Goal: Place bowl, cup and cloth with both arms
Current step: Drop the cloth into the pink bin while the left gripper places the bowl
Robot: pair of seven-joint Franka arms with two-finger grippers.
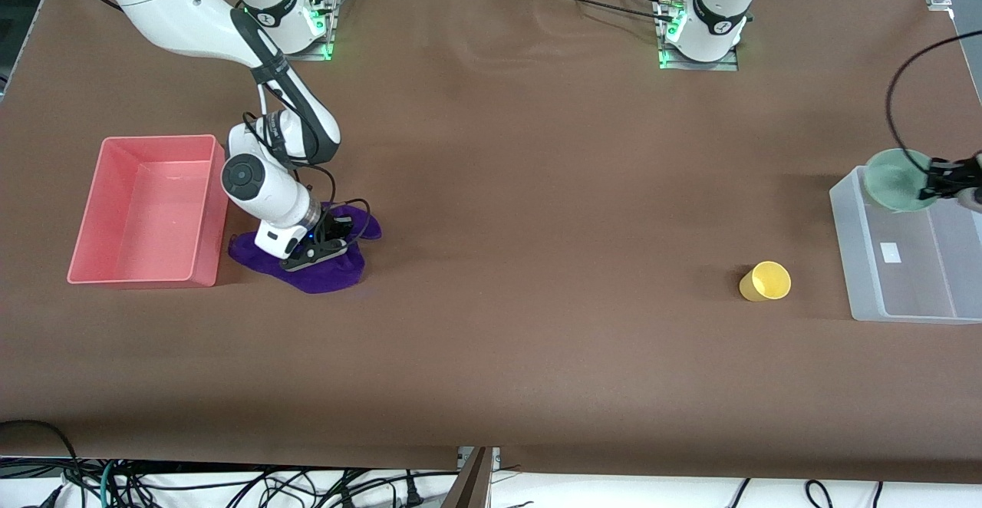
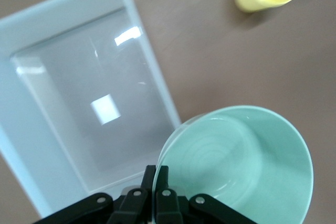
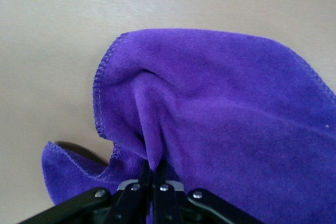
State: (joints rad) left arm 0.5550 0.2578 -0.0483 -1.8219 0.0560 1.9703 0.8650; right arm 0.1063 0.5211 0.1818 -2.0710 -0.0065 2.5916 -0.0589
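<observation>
1. The right gripper (image 1: 331, 241) is down at the purple cloth (image 1: 322, 272), which lies rumpled on the brown table (image 1: 522, 186) just beside the pink bin (image 1: 146, 209), at the right arm's end.
2. In the right wrist view its fingers (image 3: 152, 174) are pressed together on a raised fold of the cloth (image 3: 220, 124), pinching the fabric between them.
3. The left gripper (image 1: 937, 183) is up in the air over the rim of the clear bin (image 1: 863, 262), at the left arm's end of the table.
4. It holds the mint-green bowl (image 1: 894, 179) tilted, with the open side facing the front camera.
5. In the left wrist view its fingers (image 2: 156, 182) are closed on the bowl's (image 2: 241, 166) rim, 1 finger on each side of the wall.
6. That same view shows the bowl hanging partly over the clear bin (image 2: 37, 145) and partly over bare table.
7. The yellow cup (image 1: 765, 281) stands upright on the table near the clear bin, toward the middle of the table from it and apart from it; its mouth faces up.
</observation>
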